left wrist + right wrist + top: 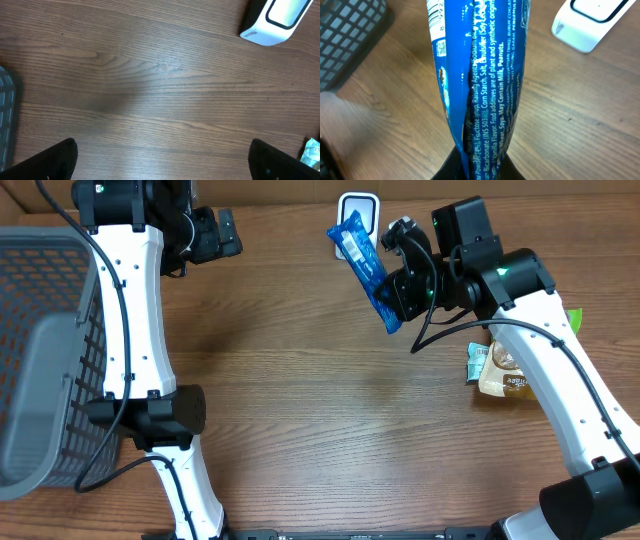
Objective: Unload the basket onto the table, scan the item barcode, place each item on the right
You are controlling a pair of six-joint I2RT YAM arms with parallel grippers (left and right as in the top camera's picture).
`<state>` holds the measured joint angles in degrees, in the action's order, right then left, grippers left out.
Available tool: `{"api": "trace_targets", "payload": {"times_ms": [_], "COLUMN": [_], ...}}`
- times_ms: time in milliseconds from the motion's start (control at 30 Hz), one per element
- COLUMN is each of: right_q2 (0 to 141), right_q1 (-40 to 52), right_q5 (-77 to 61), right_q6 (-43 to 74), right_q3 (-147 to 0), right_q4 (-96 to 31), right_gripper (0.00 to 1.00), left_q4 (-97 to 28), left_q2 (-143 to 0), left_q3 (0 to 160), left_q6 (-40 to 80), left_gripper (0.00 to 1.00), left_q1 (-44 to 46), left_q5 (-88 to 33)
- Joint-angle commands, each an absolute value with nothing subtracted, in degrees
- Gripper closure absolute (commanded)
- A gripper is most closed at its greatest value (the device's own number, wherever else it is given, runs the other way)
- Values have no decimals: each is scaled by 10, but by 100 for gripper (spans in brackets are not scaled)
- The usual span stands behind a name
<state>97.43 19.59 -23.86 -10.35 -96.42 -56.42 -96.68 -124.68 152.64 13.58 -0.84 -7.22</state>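
Right hand pinching lower end of blue packet, raised over tabletop beside scanner at far edge. Left hand spread, empty. Risk: barcode seems angled off scanner, so no read; end-grip may let packet flop.

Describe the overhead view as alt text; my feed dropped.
The right tool grips the lower end of a blue packet, its upper end by the white scanner. The left tool is open and empty; a grey basket stands at the left edge, a tan pouch by the right arm.
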Motion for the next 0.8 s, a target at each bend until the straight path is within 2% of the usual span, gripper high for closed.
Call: {"api": "trace_targets", "payload": {"times_ms": [0, 200, 533, 667, 767], "right_q2": [962, 962, 1023, 1065, 1100], "right_q1": [197, 197, 197, 197, 198], "right_q5": [-229, -190, 86, 193, 275], "right_q6": [-106, -95, 72, 72, 23], "right_q3": [-981, -981, -978, -978, -978], "right_q4": [-555, -527, -374, -289, -217], "right_gripper": [96, 96, 96, 96, 96], "left_q4": [-968, -968, -968, -968, -968], "left_q2": [-1247, -1247, -1247, -1247, -1247], "left_q3": [1538, 1538, 1538, 1538, 1538], "left_q6": [144, 144, 144, 144, 144], "left_gripper": [0, 0, 0, 1, 0], "left_q1": [-6, -6, -6, -6, -6], "left_q5": [-70, -70, -70, -70, -70]}}
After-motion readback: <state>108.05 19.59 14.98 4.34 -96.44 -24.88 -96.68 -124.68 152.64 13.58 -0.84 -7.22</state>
